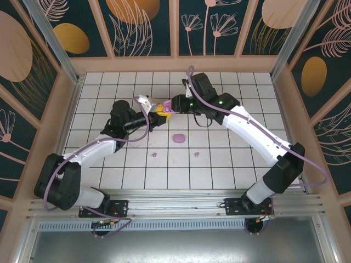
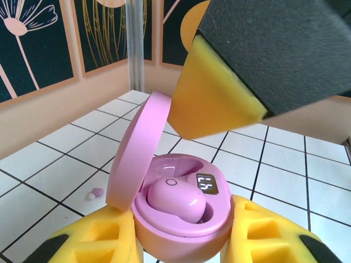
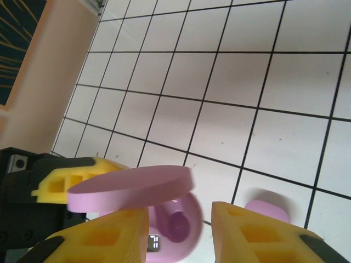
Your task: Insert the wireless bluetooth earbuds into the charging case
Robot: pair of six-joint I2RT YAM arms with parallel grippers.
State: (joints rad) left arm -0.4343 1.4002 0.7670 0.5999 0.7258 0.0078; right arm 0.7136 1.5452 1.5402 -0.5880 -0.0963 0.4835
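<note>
One small lilac plastic earbud point(image 2: 176, 198) sits in the open lilac oval charging case point(image 2: 140, 164), which is clamped between the yellow fingers point(image 2: 93, 246) of the left gripper point(image 2: 178, 249). The right gripper point(image 3: 181, 211) hovers just above, fingers parted and empty. Two loose lilac earbuds point(image 1: 154, 154) lie on the white tiled tabletop point(image 1: 219, 170) near a closed lilac case point(image 1: 178, 138).

I see the lilac charging case point(image 2: 181, 219) open, its lid point(image 2: 137, 148) tilted up to the left, gripped low between the left fingers point(image 2: 98, 241). One earbud point(image 2: 176, 198) sits in a well beside the lit display point(image 2: 206, 184). A second earbud point(image 1: 154, 154) and a third earbud point(image 1: 196, 154) lie loose on the tiles, well apart.
</note>
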